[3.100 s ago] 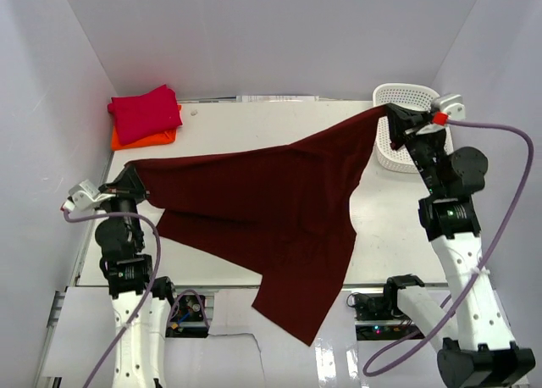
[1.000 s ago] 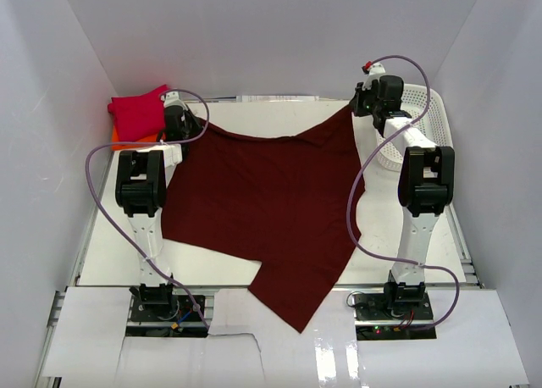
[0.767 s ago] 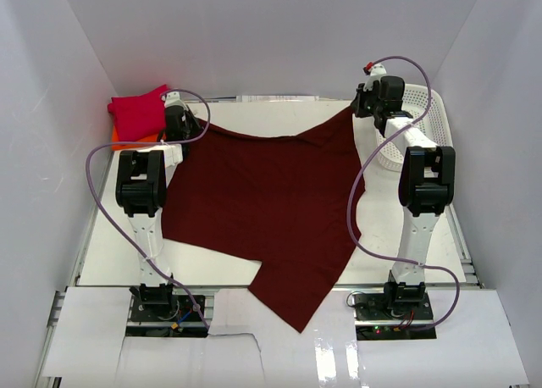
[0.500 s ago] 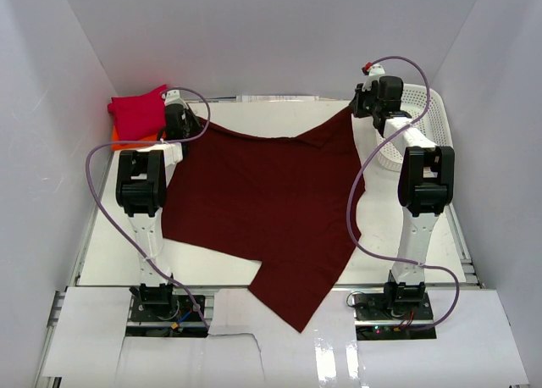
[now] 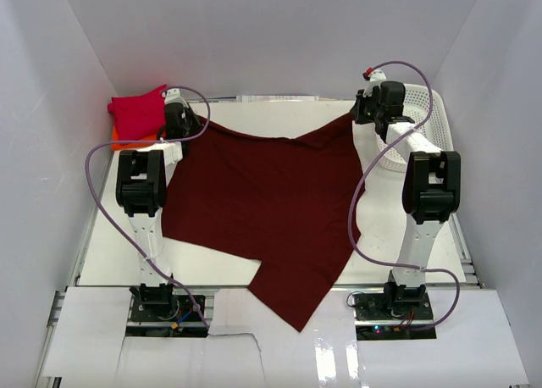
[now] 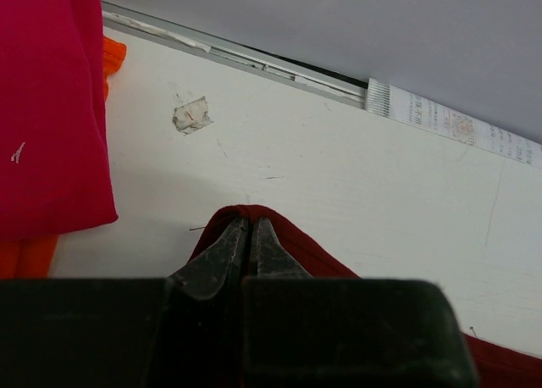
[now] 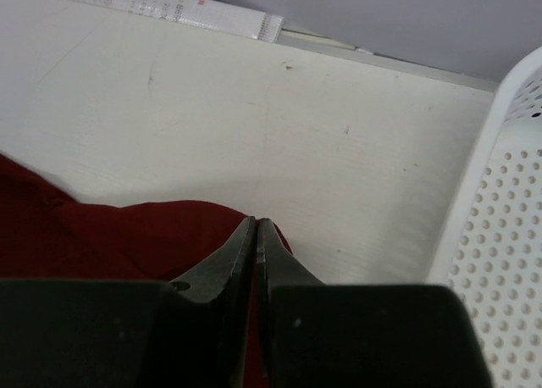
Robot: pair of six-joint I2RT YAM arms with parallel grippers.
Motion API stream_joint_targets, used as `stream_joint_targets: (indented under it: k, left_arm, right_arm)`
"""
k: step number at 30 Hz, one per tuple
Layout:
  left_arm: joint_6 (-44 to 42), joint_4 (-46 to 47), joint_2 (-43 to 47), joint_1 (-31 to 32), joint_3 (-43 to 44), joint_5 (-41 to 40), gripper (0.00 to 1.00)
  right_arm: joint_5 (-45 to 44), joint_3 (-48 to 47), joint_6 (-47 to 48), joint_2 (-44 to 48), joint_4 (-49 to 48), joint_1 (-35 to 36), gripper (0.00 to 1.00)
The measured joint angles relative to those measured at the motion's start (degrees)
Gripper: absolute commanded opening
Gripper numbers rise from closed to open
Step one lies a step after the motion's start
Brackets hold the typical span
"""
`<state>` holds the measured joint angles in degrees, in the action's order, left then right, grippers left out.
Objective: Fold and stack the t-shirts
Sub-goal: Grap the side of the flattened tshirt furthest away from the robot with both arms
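Maroon t-shirt [image 5: 271, 202] is lying spread mid-table overhead, tail hanging off at six o'clock; left gripper [image 5: 176, 121] is pinching its ten o'clock corner, right gripper [image 5: 366, 108] the one o'clock corner. Left wrist: jaws closed on cloth, crimson t-shirt [image 6: 51, 108] sitting at nine. Right wrist: same thin pinch, mesh basket [image 7: 500, 235] at three. I'm fearing a slip, or snagging that basket.
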<state>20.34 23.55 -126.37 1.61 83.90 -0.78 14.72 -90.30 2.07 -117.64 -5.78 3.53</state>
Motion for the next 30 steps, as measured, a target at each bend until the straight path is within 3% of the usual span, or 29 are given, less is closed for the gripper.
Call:
stream_joint_targets:
  k: [13, 30]
  left_arm:
    - [0.2, 0.1, 0.1, 0.0, -0.7, -0.2, 0.0]
    - [0.5, 0.1, 6.1, 0.0, -6.3, -1.0, 0.0]
  right_arm:
    - [-2.9, 12.2, 1.2, 14.2, -0.7, 2.5, 0.08]
    - [-5.6, 17.9, 2.9, 25.7, -1.1, 2.6, 0.08]
